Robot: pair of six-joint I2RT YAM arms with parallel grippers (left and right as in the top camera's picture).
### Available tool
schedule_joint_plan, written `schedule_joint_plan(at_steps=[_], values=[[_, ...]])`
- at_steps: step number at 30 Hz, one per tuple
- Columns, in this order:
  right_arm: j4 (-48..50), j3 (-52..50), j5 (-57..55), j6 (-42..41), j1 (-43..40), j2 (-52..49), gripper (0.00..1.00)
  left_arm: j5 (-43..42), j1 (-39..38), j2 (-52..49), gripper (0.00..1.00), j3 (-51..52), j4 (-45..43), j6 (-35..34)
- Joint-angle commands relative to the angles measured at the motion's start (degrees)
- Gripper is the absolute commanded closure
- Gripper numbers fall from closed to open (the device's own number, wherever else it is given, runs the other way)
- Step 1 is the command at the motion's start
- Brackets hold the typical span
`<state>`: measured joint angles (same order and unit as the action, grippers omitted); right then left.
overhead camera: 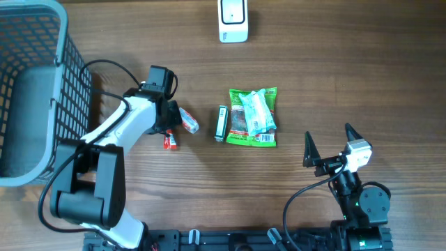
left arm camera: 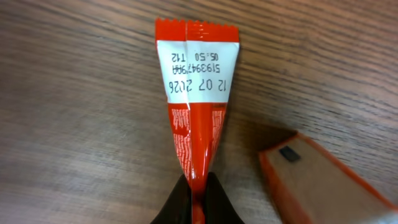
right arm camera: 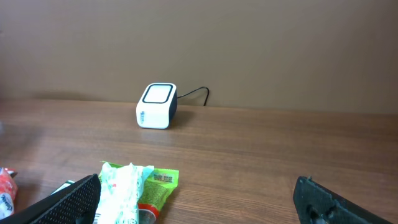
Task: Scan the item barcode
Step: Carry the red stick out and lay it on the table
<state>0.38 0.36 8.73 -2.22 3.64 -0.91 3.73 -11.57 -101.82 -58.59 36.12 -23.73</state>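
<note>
Closest to the left wrist lens, the left gripper [left arm camera: 198, 202] is clenched on the narrow end of a glossy red sachet [left arm camera: 196, 93]. Its two dark fingertips [left arm camera: 177, 205] pinch the foil just above the brown, wood-grained desk [left arm camera: 74, 124]. The sachet fans out away from the fingers to a saw-toothed crimped edge, with a white panel of printed date digits. Just right of it is a blurred, tan-faced block with orange edges [left arm camera: 323, 180]; I cannot tell what it is. Only this view shows the print. The overhead view shows just two small red-and-white pieces beside the left gripper [overhead camera: 167, 125], one red [overhead camera: 169, 142] and one paler and rounded [overhead camera: 189, 121]. The red one is the pinched sachet. Further right on the desk [overhead camera: 362, 70] lie one slim dark stick pack [overhead camera: 221, 123] and, just beside it, one crinkled green packet [overhead camera: 253, 117]. Near the desk's front right, the right gripper [overhead camera: 327, 132] is spread wide and holds nothing. In its own view, its two black fingers [right arm camera: 336, 202] frame the green packet [right arm camera: 134, 186]. Beyond them, well apart from the sachet, stands one boxy white scanner [right arm camera: 157, 106] trailing a dark cable that the overhead view [overhead camera: 233, 21] does not show. One grey plastic mesh basket [overhead camera: 70, 42] fills the far left corner.
</note>
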Motion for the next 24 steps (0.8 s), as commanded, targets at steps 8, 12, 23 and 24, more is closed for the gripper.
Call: schedule_joint_plan(at_steps=[8,12,23,24], values=[[0.2,-0.07,-0.31,0.68,-0.28,0.37,0.0,-12.57,0.04,-0.63,0.96,2.38,-7.39,10.8],[0.2,-0.07,-0.31,0.68,-0.28,0.37,0.0,-16.41,-0.24,-0.72,0.96,2.51,-7.43,14.73],[0.2,-0.07,-0.31,0.68,-0.28,0.37,0.0,-9.92,0.57,3.78,0.2,-2.03,-3.28,16.0],[0.2,-0.07,-0.31,0.66,-0.28,0.37,0.0,-8.98,0.63,5.01,0.2,-2.71,-2.95,16.0]])
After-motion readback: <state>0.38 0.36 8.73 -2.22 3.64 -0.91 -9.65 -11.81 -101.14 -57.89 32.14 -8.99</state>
